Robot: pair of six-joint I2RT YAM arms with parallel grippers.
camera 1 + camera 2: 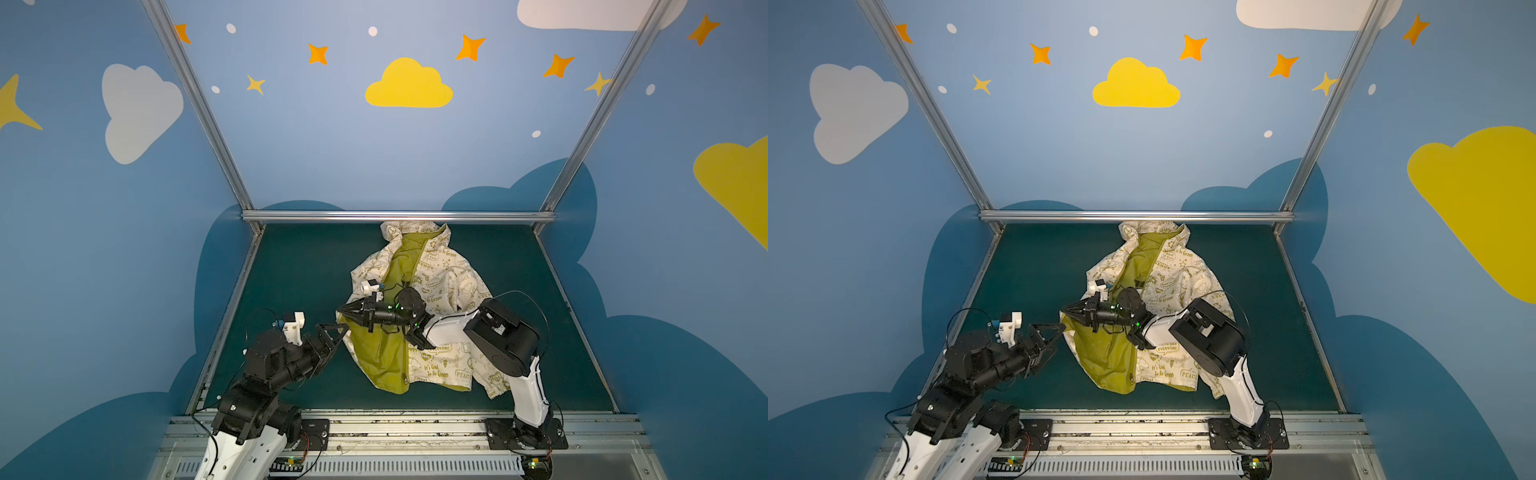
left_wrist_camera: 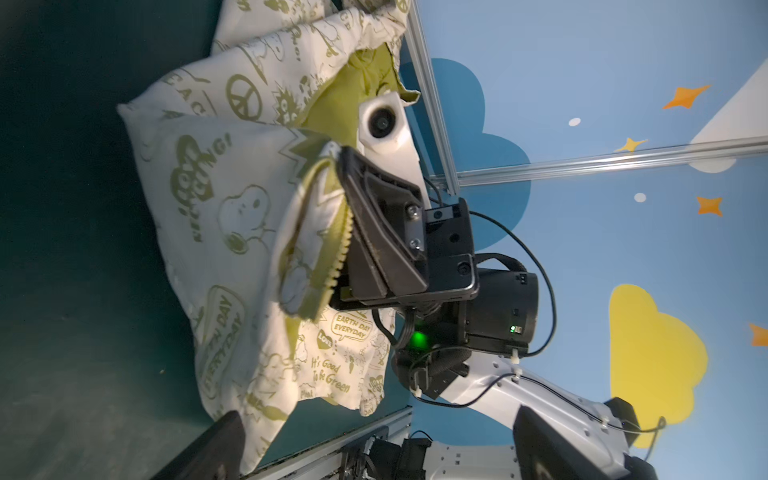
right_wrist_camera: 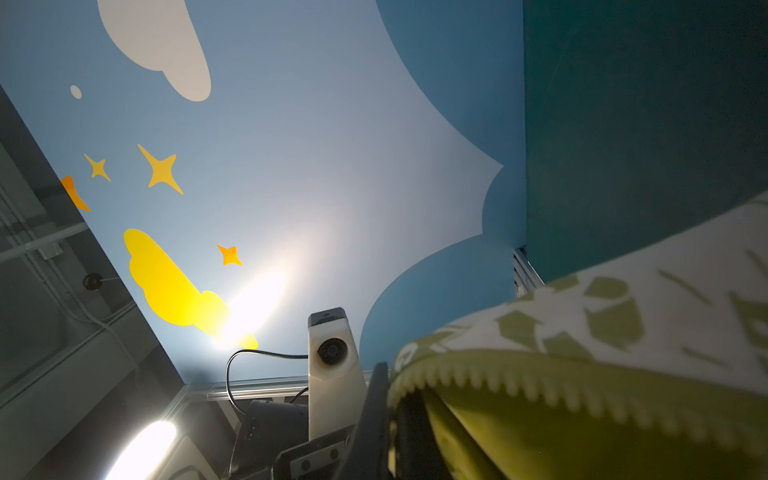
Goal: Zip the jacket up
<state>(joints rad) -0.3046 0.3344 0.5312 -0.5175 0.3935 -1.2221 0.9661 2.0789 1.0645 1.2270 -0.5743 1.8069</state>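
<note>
The cream jacket (image 1: 440,282) (image 1: 1175,282) with olive prints lies open on the table, hood toward the back rail and lime lining up. My right gripper (image 1: 341,311) (image 1: 1065,309) reaches across to the left and is shut on the jacket's left front edge, holding it off the table. In the left wrist view the toothed zipper tape (image 2: 336,257) hangs from the right gripper (image 2: 341,154). The right wrist view shows the same zipper teeth (image 3: 498,382) at my right gripper (image 3: 388,374). My left gripper (image 1: 338,336) (image 1: 1057,336) (image 2: 378,415) stands open and empty just left of that held edge.
The dark teal table (image 1: 291,270) is closed in by blue painted walls. An aluminium rail (image 1: 399,216) runs along the back, touching the hood. The front rail (image 1: 399,428) carries both arm bases. The right arm's elbow (image 1: 503,336) hangs over the jacket's right sleeve.
</note>
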